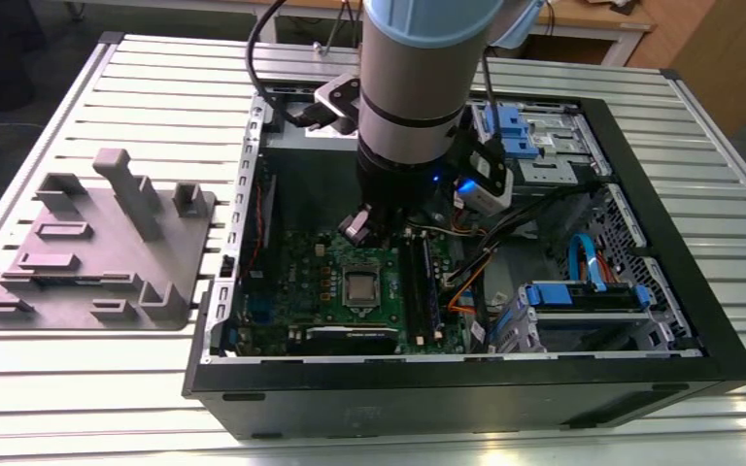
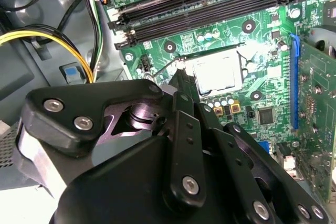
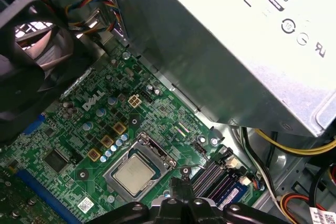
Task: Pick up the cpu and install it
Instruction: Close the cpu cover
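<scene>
The gripper (image 2: 182, 90) is the big black thing right up close in the second wrist view, hanging low inside the case (image 1: 477, 381) just over the board (image 3: 157, 108). Its jaws are fully shut, & I see nothing held in them. The cpu (image 2: 218, 72) lies flat in the socket (image 3: 152, 149) in the middle of the board, shiny top up, w/ the metal frame around it. It's just beside the gripper tip, not under it. So the pick-up & the put-in look done to me. I can't tell if the little wire lever by the socket is locked down, so that bit may be left. The grey fixture (image 1: 101, 252) out on the table (image 1: 88, 388), at the exterior view's left, has no cpu on it that I can see. Room is tight. The RAM slots (image 2: 199, 6) run close along one side of the socket. The big silver power box (image 3: 236, 40) hangs over one edge of the board & a fan (image 3: 26, 40) sits at another. Yellow wires (image 2: 52, 38) loop near the gripper body. The case walls box the arm in on all sides, so the open way looks to be straight up.
</scene>
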Controlling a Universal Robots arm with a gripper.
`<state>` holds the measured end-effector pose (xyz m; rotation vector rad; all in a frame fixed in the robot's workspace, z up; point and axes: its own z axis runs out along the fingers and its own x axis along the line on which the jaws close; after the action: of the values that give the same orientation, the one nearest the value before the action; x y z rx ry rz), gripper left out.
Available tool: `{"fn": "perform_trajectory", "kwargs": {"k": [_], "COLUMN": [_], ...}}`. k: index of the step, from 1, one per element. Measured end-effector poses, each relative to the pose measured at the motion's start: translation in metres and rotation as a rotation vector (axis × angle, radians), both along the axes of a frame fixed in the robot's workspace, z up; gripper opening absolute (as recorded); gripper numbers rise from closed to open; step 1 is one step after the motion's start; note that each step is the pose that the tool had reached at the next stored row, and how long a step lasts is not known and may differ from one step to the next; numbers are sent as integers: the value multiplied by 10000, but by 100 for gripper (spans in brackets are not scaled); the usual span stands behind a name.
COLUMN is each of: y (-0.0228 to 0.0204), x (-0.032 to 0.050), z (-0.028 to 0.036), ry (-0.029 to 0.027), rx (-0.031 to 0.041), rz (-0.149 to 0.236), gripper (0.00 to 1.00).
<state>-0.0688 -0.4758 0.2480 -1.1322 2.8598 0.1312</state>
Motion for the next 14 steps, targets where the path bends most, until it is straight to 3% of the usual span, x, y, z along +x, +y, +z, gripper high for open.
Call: {"fn": "perform_trajectory", "kwargs": {"k": [5,14], "y": [-14,-106], "x": [-47,-90], "z": [-1,-11], "ry": [-17,-17], "rx": [0,1], "rz": [0,0], "gripper": [10,10]}}
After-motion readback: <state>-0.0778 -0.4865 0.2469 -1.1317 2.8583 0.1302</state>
